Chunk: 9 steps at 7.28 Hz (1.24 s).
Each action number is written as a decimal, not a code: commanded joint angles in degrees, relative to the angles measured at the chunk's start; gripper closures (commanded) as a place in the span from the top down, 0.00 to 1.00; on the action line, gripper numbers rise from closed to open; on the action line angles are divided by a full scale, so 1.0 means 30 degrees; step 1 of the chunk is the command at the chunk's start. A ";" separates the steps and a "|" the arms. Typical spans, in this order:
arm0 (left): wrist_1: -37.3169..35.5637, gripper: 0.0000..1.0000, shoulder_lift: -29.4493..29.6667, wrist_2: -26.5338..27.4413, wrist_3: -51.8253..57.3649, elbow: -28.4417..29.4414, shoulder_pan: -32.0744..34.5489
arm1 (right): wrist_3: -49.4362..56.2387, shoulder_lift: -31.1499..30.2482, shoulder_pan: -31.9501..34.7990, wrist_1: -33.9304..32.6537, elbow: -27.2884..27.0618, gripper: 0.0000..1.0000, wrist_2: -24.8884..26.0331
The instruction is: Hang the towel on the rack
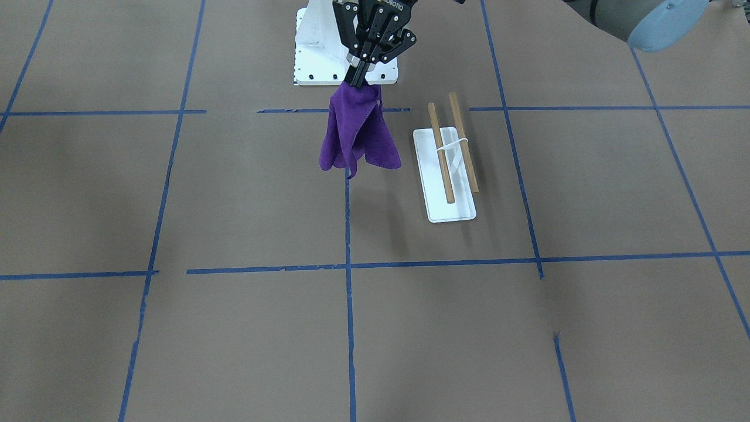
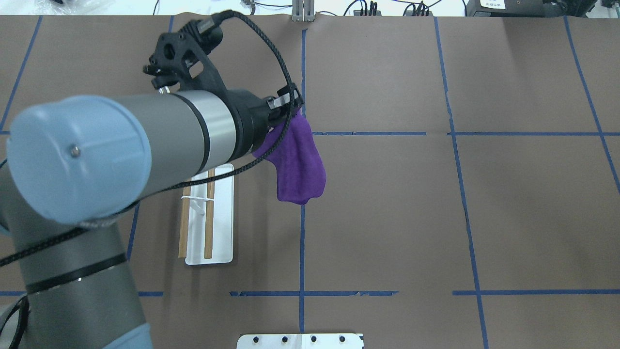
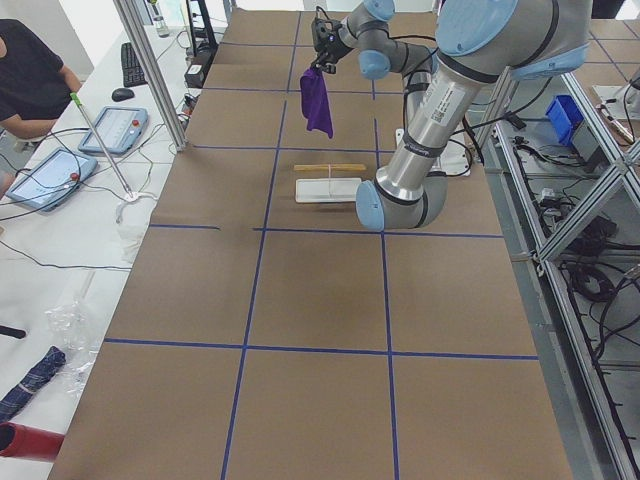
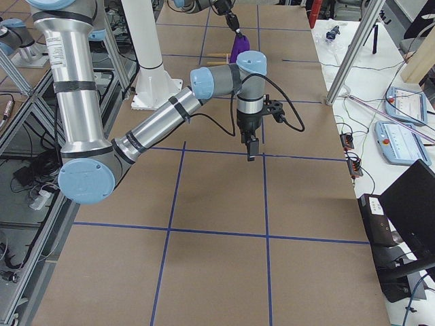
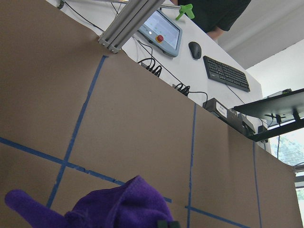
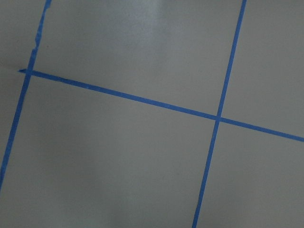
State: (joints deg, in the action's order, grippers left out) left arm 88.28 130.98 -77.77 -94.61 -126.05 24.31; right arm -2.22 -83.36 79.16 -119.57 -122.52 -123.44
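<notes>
Front view, left claw: comes down from 12 o'clock, fingers clamped together on the top of the towel.
Front view, towel: purple, hangs in loose folds under the claw, lifted off the worktop.
Front view, rack: at 3 o'clock of the towel, near it but apart. White tray base lies flat, and two wooden rods run 12 to 6 with a white bracket across them.
Front view, pedestal: white, bolted, at 12 o'clock behind the claw.
Overhead, left arm: enters from 8 o'clock and passes above the rack, hiding its far end.
Overhead, towel: at 2 o'clock of the rack, hanging over a blue tape line.
Left side view, towel: hangs in the air beyond the rack, at its 12 o'clock, held by the near arm.
Right side view, right claw: points straight down above a tape crossing, well apart from towel and rack. Cannot tell whether its fingers are apart or together.
Left wrist view, towel: purple bunch at 6 o'clock. Worktop and tape lines lie beyond it, with a keyboard toward 1 o'clock.
Right wrist view, worktop: brown surface with crossing tape lines. Claw state unreadable here.
</notes>
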 commanded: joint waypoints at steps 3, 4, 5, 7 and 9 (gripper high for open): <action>-0.4084 0.00 -0.2867 0.1225 -0.0193 -0.3243 -0.1279 | 0.0155 -0.0075 0.0332 -0.0136 0.0845 1.00 -0.0981; -0.4085 0.00 -0.4009 0.1225 -0.0222 -0.3333 -0.1191 | 0.0097 -0.0074 0.0332 -0.0135 0.0877 1.00 -0.1214; -0.4085 0.00 -0.5209 0.1283 -0.0223 -0.3624 -0.1132 | -0.0020 -0.0132 0.0332 0.0213 0.0936 1.00 -0.1361; -0.4114 0.00 -0.7645 0.1313 -0.0135 -0.5205 -0.0579 | -0.0050 -0.0394 0.0448 0.0305 0.1083 1.00 -0.1363; -0.4202 0.00 -0.9051 0.1284 0.0448 -0.4975 0.0007 | -0.0050 -0.0954 0.0478 0.0334 0.1490 1.00 -0.1391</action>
State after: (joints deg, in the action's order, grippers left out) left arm 75.73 106.82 -73.84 -94.29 -141.04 23.12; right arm -2.32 -85.69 80.53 -118.62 -118.87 -127.55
